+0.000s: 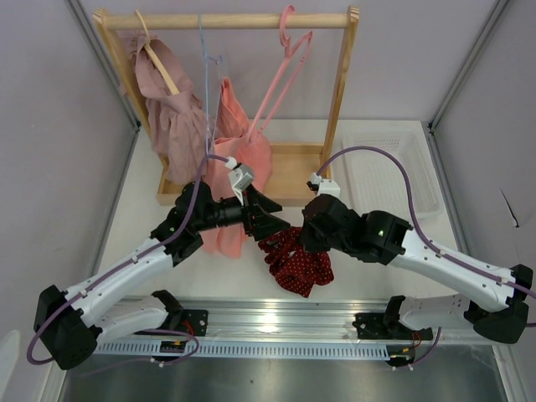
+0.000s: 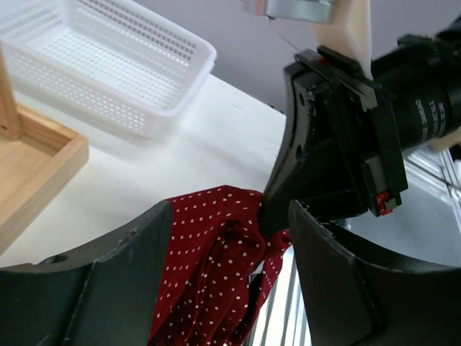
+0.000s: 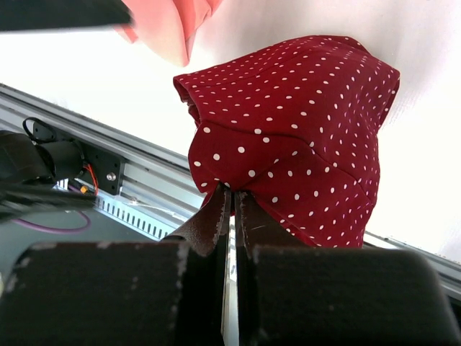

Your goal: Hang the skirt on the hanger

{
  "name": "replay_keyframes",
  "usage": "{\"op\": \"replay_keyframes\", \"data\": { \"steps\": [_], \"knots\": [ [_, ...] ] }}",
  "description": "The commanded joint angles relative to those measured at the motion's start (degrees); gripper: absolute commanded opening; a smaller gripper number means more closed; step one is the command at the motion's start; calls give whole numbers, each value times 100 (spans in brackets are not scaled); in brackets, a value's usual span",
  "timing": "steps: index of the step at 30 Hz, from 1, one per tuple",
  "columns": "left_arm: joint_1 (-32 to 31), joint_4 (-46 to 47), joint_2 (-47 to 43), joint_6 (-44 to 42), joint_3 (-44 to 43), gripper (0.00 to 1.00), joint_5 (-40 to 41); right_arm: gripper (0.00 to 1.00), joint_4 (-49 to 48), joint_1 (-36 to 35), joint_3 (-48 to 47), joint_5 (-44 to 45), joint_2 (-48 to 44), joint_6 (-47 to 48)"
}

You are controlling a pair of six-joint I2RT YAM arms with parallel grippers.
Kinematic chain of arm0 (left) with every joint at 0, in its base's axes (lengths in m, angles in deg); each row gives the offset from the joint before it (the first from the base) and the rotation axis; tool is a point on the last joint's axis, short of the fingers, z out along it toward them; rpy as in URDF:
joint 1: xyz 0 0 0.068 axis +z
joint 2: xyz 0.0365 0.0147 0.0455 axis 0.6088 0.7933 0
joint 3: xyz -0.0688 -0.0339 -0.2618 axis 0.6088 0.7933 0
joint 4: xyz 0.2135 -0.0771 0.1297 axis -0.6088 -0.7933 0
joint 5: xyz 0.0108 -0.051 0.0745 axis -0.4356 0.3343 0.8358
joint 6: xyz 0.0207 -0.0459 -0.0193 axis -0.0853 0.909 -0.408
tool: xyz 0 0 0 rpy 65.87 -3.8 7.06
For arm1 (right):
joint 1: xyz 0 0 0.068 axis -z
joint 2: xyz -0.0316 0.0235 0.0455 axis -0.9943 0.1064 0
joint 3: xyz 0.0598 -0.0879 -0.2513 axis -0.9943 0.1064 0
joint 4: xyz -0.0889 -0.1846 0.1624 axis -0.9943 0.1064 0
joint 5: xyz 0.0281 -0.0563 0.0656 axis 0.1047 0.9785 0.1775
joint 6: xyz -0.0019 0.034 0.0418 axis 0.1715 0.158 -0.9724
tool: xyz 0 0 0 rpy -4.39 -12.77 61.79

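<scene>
The skirt, dark red with white dots, is bunched near the table's front edge. My right gripper is shut on its upper edge; in the right wrist view the fingers pinch the fabric at their tips. My left gripper is open just left of it. In the left wrist view its jaws stand wide on either side of the skirt, without touching it that I can see. The pink hanger hangs from the rack's rod at the back.
The wooden rack holds a mauve ruffled garment on a wooden hanger and a salmon garment on a blue wire hanger. A white basket stands at right. A metal rail runs along the front.
</scene>
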Motion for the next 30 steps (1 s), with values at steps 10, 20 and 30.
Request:
{"op": "replay_keyframes", "data": {
  "steps": [10,20,30],
  "knots": [
    [-238,-450,710,-704,-553,67,-311,0,-345,-9,9,-58,-104,30],
    [-440,-204,1141,-563,-650,54,-566,0,-336,79,184,-75,-253,47],
    [-501,-36,1115,-54,-650,0,185,0,-380,211,474,-137,-438,30]
  ]
}}
